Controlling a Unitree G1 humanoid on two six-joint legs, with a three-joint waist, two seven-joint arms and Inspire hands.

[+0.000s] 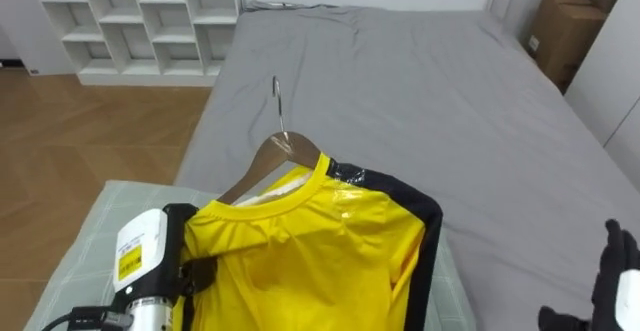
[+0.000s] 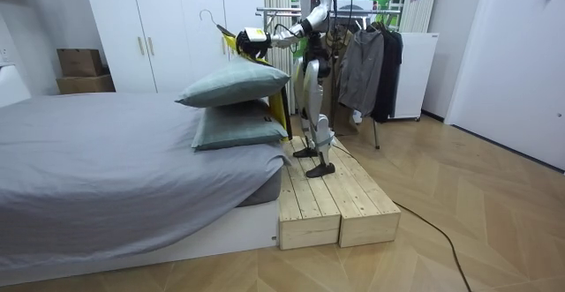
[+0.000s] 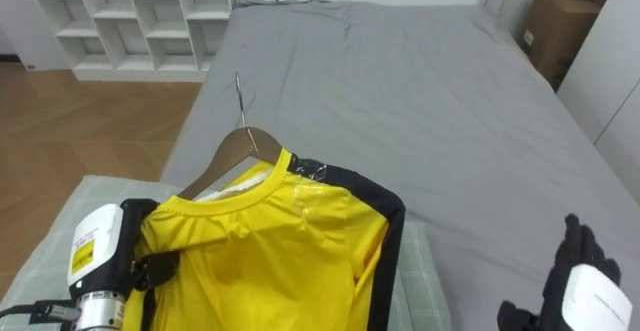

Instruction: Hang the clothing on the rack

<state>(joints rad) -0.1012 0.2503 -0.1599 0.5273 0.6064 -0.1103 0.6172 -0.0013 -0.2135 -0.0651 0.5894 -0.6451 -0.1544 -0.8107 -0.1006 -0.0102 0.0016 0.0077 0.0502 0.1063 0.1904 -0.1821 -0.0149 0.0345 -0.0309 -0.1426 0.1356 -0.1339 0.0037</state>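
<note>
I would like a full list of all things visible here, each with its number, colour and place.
shirt: one, yellow with black trim, on the hanger, over the pillows
hanger: one, wood with metal hook, in the shirt's neck
pillows: two, grey-green, stacked at the bed's near end
bed: one, grey sheet, before the robot
shelf unit: one, white, beyond the bed's left side
cardboard boxes: two, brown, stacked right of the bed
platform: one, pale wood, under the robot
hanging clothes: several, dark, on the rack behind the robot
left hand: one, black, at the shirt's left edge
right hand: one, black, open, low at the right over the bed
</note>
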